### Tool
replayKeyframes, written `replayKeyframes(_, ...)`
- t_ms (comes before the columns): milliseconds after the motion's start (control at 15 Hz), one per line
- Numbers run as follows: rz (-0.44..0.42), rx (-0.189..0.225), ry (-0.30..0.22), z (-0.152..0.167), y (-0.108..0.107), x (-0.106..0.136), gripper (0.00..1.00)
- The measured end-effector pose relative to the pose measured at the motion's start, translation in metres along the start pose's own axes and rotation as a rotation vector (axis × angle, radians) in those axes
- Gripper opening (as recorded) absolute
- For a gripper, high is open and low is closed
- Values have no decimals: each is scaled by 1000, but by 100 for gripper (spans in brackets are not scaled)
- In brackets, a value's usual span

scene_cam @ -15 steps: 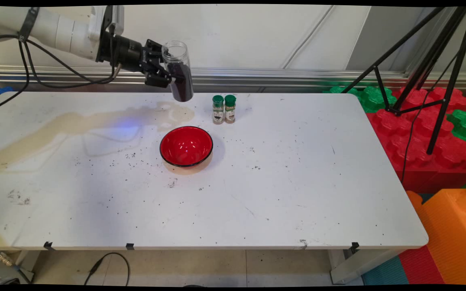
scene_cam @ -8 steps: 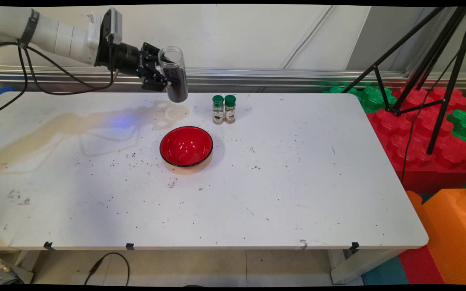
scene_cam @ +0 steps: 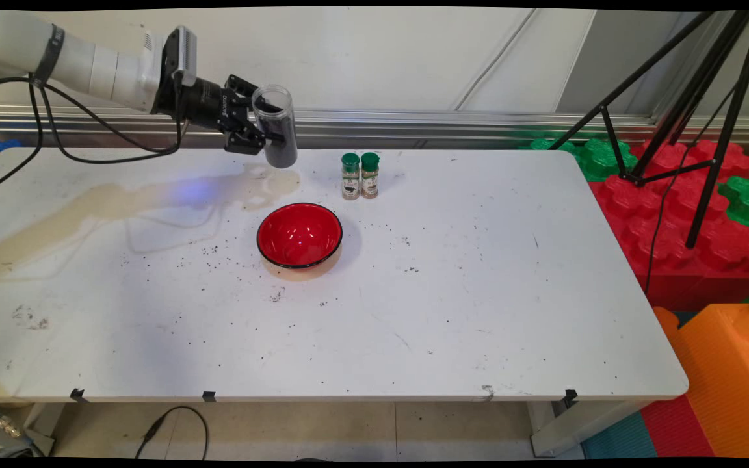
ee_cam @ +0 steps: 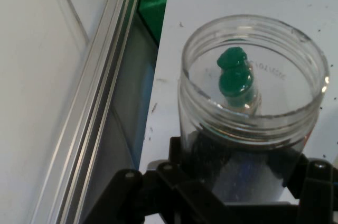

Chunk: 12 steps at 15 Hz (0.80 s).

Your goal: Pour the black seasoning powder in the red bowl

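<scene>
My gripper (scene_cam: 264, 133) is shut on a clear lidless jar (scene_cam: 275, 127) holding dark grains in its lower part. The jar stands nearly upright, low above the table's far edge, left of the two spice bottles. In the hand view the jar (ee_cam: 252, 102) fills the right half of the frame with its open mouth toward the camera, and my gripper (ee_cam: 232, 187) clamps its body from both sides. Two green-capped spice bottles (scene_cam: 360, 175) stand side by side at the back of the table; their green caps (ee_cam: 235, 76) show through the jar. A red bowl (scene_cam: 299, 234) with a black rim sits in front of them.
The arm's beige shadow falls across the table's left half, and dark crumbs (scene_cam: 218, 250) lie scattered around the bowl. A black tripod (scene_cam: 693, 110) and red, green and orange foam blocks (scene_cam: 693, 221) stand off the table's right end. An aluminium rail (scene_cam: 446, 120) runs along the wall.
The gripper has carried the jar down and to the left, toward the table's far edge, and the jar has tipped slightly, its mouth toward the main camera.
</scene>
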Motion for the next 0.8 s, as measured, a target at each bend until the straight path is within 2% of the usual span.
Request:
replayKeyframes(267, 69, 11, -14, 2, 7, -2, 0)
replayKeyframes(800, 271, 45, -55, 6, 21, -6, 0)
